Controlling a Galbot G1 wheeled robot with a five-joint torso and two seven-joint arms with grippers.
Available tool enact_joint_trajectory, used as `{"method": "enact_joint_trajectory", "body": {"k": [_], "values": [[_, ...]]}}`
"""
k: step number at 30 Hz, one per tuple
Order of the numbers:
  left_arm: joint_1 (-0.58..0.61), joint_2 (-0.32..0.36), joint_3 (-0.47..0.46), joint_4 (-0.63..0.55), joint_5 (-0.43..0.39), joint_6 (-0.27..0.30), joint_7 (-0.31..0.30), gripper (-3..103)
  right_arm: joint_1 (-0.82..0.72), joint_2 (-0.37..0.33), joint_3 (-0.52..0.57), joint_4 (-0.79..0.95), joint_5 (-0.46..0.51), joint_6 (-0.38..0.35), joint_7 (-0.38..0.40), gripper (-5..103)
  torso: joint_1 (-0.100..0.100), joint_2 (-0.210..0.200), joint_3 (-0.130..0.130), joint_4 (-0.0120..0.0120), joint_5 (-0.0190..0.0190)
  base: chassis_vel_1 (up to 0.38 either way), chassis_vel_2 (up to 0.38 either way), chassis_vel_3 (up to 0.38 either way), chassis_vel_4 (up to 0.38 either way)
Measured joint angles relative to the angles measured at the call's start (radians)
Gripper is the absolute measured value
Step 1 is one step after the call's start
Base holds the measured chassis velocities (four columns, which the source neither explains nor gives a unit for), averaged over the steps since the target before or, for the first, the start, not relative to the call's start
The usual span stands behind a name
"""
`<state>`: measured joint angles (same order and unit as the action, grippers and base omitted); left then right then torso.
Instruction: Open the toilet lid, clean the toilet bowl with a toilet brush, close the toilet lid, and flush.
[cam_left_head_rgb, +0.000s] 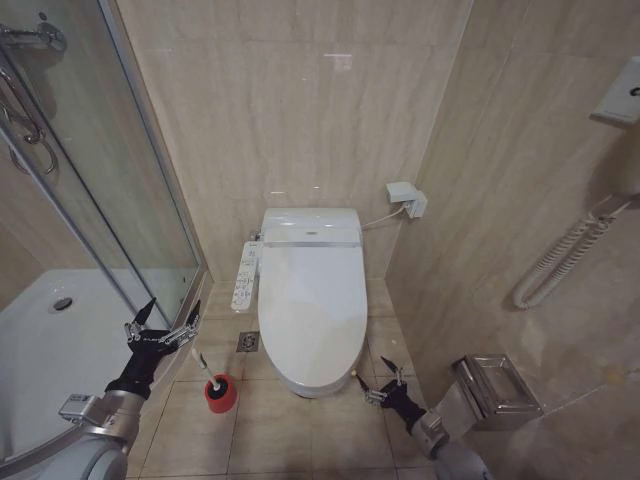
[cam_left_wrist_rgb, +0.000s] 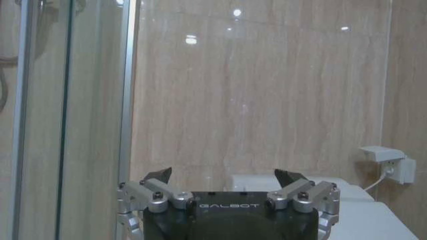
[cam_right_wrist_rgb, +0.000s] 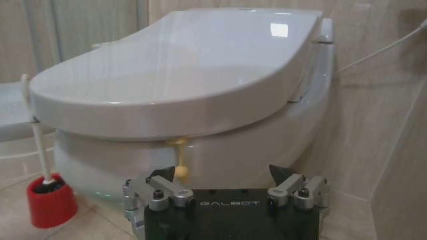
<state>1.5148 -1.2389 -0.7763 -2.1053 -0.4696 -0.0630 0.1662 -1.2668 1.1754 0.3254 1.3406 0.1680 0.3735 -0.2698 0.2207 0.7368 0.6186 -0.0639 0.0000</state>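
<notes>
A narrow bathroom lined with glossy beige marble-look wall tiles (cam_left_head_rgb: 300, 100) and a matching beige tiled floor (cam_left_head_rgb: 270, 430) is shown, the toilet set against the back wall. The large smooth glossy white plastic oval toilet lid (cam_left_head_rgb: 312, 300) is seen fully down, covering the white glossy ceramic toilet bowl (cam_right_wrist_rgb: 220, 150), whose white side control panel (cam_left_head_rgb: 245, 275) runs along its left flank. The toilet brush (cam_left_head_rgb: 203, 368), a slim white handle with a dark bristle head, is stood in its small round red cup-like holder (cam_left_head_rgb: 221, 394) on the floor just beside the bowl's front left corner.

The right gripper (cam_left_head_rgb: 377, 385) is held low near the bowl's front right edge, just under the lid's rim, its jaws spread apart and empty. The left gripper (cam_left_head_rgb: 163, 333) is raised above the brush, beside the glass shower door (cam_left_head_rgb: 120, 200), jaws likewise wide and holding nothing.

Judged from this, the lid's rounded, slick rim offers little purchase: a finger could slip off, or the ring seat could be lifted along with the lid. A small yellowish tab (cam_right_wrist_rgb: 179, 160) hanging under the rim may be snagged. The left arm's nearness to the glass invites a knock, and the light holder could be tipped.

Counted: one lid, one bowl, one brush, one holder, two grippers, one wall socket (cam_left_head_rgb: 408, 198), one steel paper dispenser (cam_left_head_rgb: 495, 388).
</notes>
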Motion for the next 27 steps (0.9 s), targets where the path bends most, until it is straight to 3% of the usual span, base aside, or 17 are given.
{"method": "enact_joint_trajectory", "body": {"k": [16,27], "values": [[0.0,0.0,0.0,0.0,0.0,0.0,0.0,100,-0.036,-0.016,-0.028,0.062,0.003,0.005,-0.015,91,0.0,0.0,0.0,-0.0002,-0.0001,0.0,0.0,0.0,0.0],[0.0,0.0,0.0,0.0,0.0,0.0,0.0,100,0.008,0.005,-0.059,-0.014,-0.023,0.03,-0.019,91,0.0,0.0,0.0,0.0,-0.0001,0.0,0.0,0.0,0.0]]}}
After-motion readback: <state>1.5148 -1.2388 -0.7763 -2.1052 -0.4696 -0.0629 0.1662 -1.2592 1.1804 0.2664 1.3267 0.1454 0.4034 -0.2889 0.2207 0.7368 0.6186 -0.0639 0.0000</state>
